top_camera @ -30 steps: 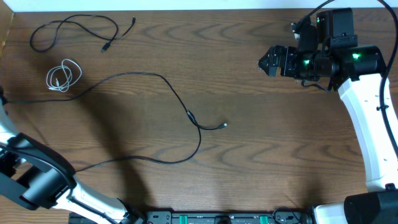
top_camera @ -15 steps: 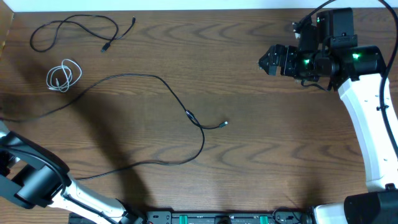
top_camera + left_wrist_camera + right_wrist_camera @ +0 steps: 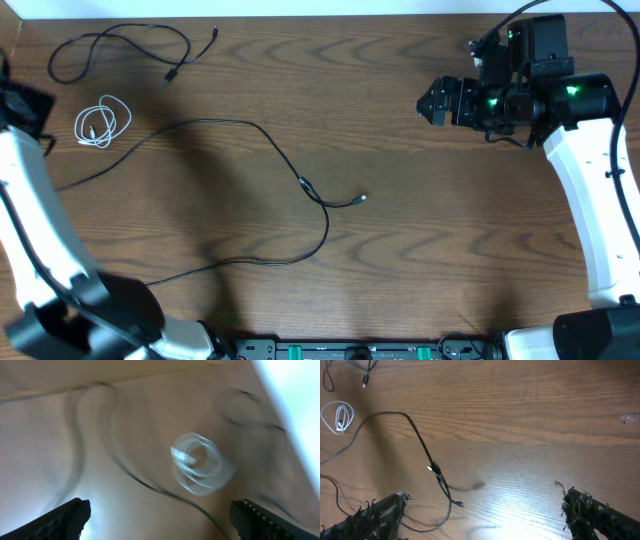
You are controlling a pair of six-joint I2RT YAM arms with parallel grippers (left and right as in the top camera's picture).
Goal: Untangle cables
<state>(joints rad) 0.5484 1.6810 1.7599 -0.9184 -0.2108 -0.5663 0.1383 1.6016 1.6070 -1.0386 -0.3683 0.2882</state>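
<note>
Nearer is left claw (image 3: 160, 517), wide open, empty; white coiled cable (image 3: 197, 462) lies just ahead, by the left edge of the table (image 3: 450, 250). Far off, right claw (image 3: 482, 500) gapes empty

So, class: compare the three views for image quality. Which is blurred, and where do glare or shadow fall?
Left wrist view: heavily blurred, the white coiled cable smeared, the black cables mere streaks. Right wrist view: sharp, with bright glare on the table near the bottom edge. Overhead view: sharp, with a soft dark shadow across the table's left part.
</note>
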